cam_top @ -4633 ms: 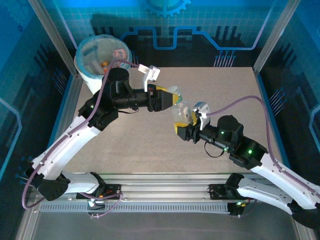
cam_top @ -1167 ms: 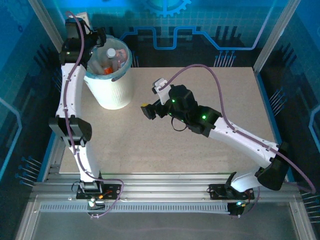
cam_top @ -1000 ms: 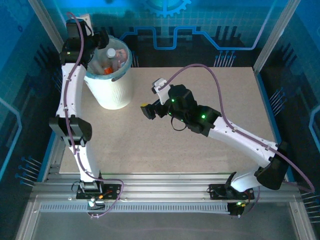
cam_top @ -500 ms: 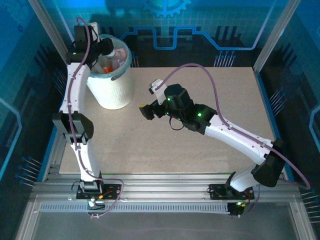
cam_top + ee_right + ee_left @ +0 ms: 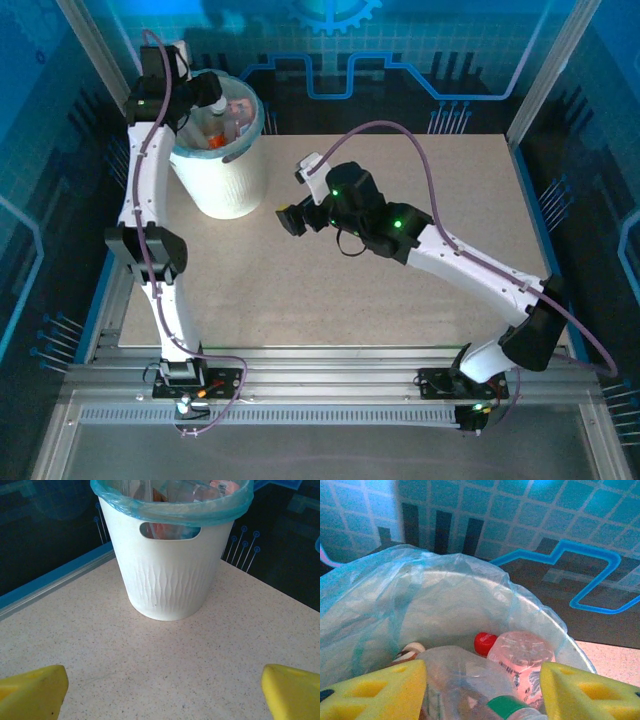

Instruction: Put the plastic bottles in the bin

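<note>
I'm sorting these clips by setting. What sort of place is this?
Probably a robotics lab test cell, not a home or a shop. A speckled table is boxed in by metal frame posts, the wall panels carry a blue printed circuit pattern, and an aluminium mounting rail runs along the near edge.

The desk (image 5: 400, 180) is beige and finely speckled (the dark grains show best in the right wrist view). Behind it stands a blue tiled wall (image 5: 470, 35). Grey metal rails (image 5: 330, 385) run along the near edge.
</note>
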`<control>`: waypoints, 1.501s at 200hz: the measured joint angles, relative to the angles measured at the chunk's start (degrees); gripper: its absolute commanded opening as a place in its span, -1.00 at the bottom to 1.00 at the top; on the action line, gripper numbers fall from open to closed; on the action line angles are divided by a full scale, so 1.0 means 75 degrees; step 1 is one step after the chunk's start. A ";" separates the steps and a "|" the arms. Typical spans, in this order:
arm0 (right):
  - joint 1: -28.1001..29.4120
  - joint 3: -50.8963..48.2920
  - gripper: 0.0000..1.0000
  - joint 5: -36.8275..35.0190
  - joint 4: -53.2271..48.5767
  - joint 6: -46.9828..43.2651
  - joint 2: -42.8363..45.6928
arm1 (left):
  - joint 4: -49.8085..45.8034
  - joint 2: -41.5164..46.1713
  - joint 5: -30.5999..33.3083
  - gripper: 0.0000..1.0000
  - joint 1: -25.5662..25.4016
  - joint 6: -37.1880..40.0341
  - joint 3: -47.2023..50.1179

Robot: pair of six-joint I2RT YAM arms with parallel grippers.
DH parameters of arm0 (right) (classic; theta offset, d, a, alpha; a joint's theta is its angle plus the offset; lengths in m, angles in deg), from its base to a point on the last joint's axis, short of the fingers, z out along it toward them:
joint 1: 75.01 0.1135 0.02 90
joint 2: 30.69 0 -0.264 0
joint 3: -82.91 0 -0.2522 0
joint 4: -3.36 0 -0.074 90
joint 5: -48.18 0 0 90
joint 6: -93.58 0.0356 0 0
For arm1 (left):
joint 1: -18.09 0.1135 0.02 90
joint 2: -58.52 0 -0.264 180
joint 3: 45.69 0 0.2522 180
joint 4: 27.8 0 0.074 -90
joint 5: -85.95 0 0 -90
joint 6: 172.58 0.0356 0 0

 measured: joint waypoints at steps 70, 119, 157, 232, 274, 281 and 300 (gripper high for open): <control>-0.0044 0.0283 1.00 -0.0396 -0.0452 0.0093 0.0154 | 0.0673 0.2938 0.0093 0.26 0.0035 -0.0055 0.2932; -0.0813 -0.0781 1.00 -0.1212 -0.0860 0.0513 0.1734 | 0.2783 0.7965 0.0370 0.24 -0.0137 -0.0047 0.8142; -0.2725 -0.2591 1.00 -0.1434 -0.1207 0.1504 0.3450 | 0.3290 1.0080 0.0784 0.23 -0.0195 -0.0055 1.0998; -0.4473 -0.7411 1.00 -0.1644 0.0624 0.1218 0.5056 | 0.5517 1.0153 0.1177 0.21 -0.0251 -0.0224 1.5309; -0.5004 -0.8629 1.00 -0.1396 0.2891 0.0204 0.4121 | 0.8524 0.7892 0.1282 0.29 -0.0254 0.0140 1.6474; -0.5115 -0.8711 1.00 -0.1241 0.3343 0.0073 0.3876 | 0.8982 0.7533 0.1268 0.31 -0.0254 0.0187 1.6538; -0.5365 -0.8921 1.00 -0.0743 0.4517 -0.0248 0.3235 | 1.0427 0.6639 0.1075 0.34 -0.0254 0.0312 1.6696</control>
